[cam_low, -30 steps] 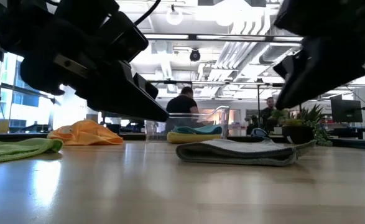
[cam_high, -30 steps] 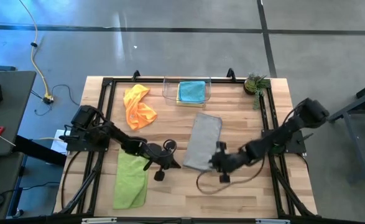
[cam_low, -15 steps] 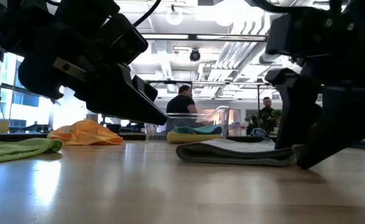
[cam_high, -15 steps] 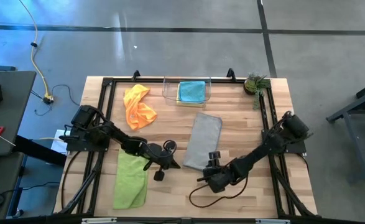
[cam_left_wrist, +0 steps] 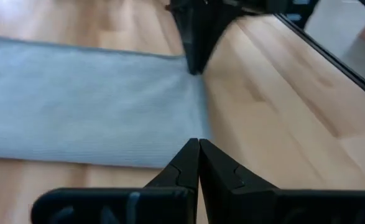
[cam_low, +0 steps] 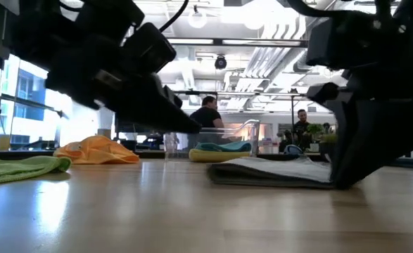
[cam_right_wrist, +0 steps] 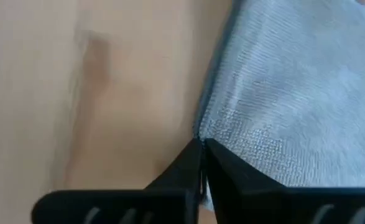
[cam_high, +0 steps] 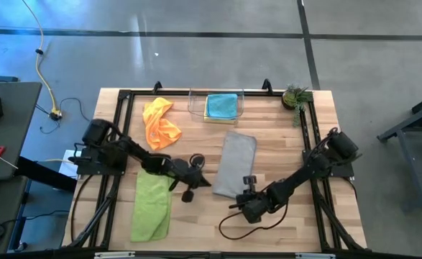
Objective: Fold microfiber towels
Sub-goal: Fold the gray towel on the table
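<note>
grey towel (cam_high: 236,164) lay mid worktop (cam_high: 282,137), soft n limp, best pinched at corners. right gripper (cam_high: 245,194) fingers shut on its near corner; left gripper (cam_high: 205,181) shut, empty, beside other edge.

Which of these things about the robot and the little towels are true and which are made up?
1. The grey towel lies in the middle of the table. True.
2. The teal towel is spread flat beside the lime green one. False: it sits in the clear bin at the table's far edge.
3. The right pincer is shut at a corner of the grey towel. True.
4. The left pincer is wide open. False: it is shut, by the grey towel's edge.
5. The orange towel is neatly folded. False: it lies crumpled.
</note>
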{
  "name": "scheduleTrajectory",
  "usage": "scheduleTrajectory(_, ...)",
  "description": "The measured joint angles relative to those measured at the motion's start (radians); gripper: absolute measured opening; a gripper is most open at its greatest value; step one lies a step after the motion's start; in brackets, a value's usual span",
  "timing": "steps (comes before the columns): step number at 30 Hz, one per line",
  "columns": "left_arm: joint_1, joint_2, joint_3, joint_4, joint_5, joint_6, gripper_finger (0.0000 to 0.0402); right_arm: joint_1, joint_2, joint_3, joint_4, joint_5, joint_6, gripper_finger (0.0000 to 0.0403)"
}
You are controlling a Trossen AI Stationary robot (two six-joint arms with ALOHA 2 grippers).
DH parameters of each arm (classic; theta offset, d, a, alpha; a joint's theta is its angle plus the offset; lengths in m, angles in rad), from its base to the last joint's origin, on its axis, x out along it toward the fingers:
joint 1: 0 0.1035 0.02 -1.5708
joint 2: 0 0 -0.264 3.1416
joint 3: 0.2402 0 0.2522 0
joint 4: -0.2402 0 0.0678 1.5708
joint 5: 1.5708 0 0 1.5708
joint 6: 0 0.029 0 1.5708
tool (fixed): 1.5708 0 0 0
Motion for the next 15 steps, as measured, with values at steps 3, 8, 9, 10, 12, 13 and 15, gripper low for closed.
scheduleTrajectory(3,0.038,-0.008,0.000,0.010,0.005,0.044,0.0000,0.004,-0.051,-0.003,-0.009,-0.006,0.020,0.0014)
scheduleTrajectory(8,0.078,-0.008,0.038,0.039,0.012,0.098,0.0000,0.027,-0.149,-0.002,-0.008,-0.010,0.039,0.0004)
scheduleTrajectory(9,0.078,-0.008,0.049,0.039,0.017,0.101,0.0000,0.031,-0.170,-0.002,-0.007,-0.012,0.052,0.0005)
scheduleTrajectory(10,0.077,-0.008,0.056,0.040,0.032,0.112,0.0000,0.034,-0.188,-0.001,-0.001,-0.011,0.067,0.0005)
scheduleTrajectory(12,0.061,-0.008,0.065,0.041,0.056,0.153,0.0002,0.047,-0.217,0.000,-0.003,-0.005,0.084,0.0003)
scheduleTrajectory(13,0.050,-0.008,0.067,0.041,0.060,0.168,0.0005,0.052,-0.227,0.000,-0.003,0.005,0.087,0.0002)
scheduleTrajectory(15,0.024,-0.012,0.067,0.014,0.075,0.185,0.0015,0.062,-0.247,0.000,-0.005,0.027,0.105,0.0002)
